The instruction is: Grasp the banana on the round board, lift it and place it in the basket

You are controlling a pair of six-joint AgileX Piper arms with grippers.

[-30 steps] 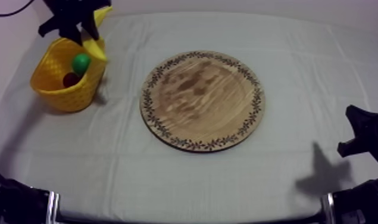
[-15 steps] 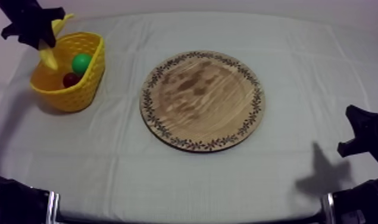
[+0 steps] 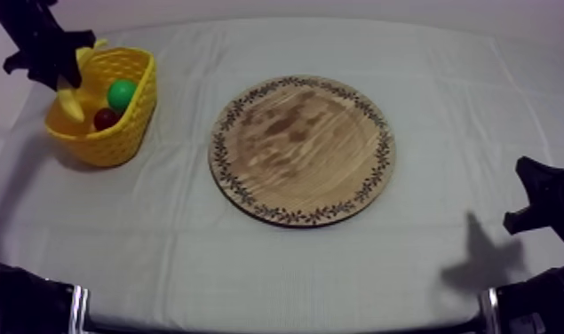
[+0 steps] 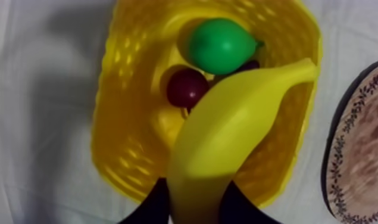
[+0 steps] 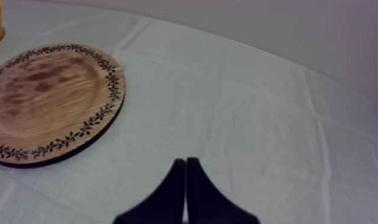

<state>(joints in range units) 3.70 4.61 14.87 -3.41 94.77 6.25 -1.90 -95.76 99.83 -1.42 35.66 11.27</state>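
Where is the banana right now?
In the top view, at the table's left: the left gripper holds the banana over the yellow basket, above the green pear and small red fruit.

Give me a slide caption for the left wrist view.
Left tool shut on the banana over the yellow basket containing a pear and small red fruit.

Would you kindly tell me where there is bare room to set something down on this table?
The wooden board is bare. Cloth is free between it and the yellow basket, along the near edge, and between the board and the right gripper. The basket is crowded: pear, small red fruit, and the banana in the left gripper above.
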